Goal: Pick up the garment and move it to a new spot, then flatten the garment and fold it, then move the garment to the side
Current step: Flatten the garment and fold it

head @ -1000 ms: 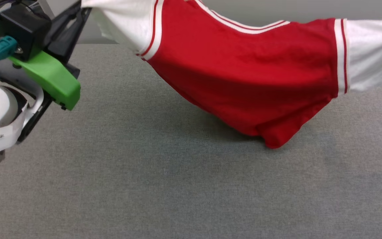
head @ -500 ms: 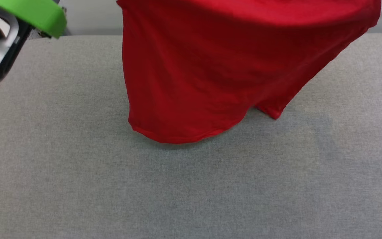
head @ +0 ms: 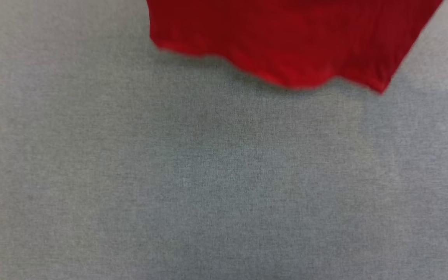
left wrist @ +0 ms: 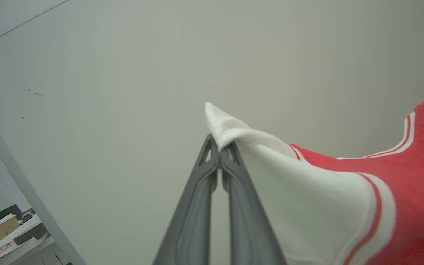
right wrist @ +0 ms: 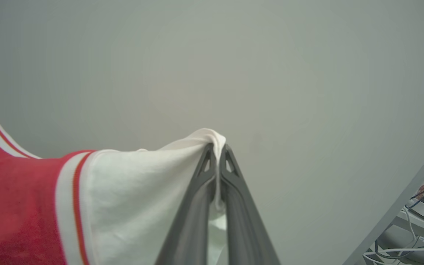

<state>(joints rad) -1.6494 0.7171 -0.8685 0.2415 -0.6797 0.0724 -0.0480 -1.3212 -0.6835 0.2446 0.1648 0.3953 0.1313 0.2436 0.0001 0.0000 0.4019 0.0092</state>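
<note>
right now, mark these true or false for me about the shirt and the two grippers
1. The left gripper is shut on a white sleeve. True.
2. The right gripper is open and empty. False: it is shut on the other sleeve.
3. The shirt lies spread flat on the grey surface. False: it hangs between the two grippers, and its red hem is wavy.
4. The sleeve trim is red and white. True.
</note>
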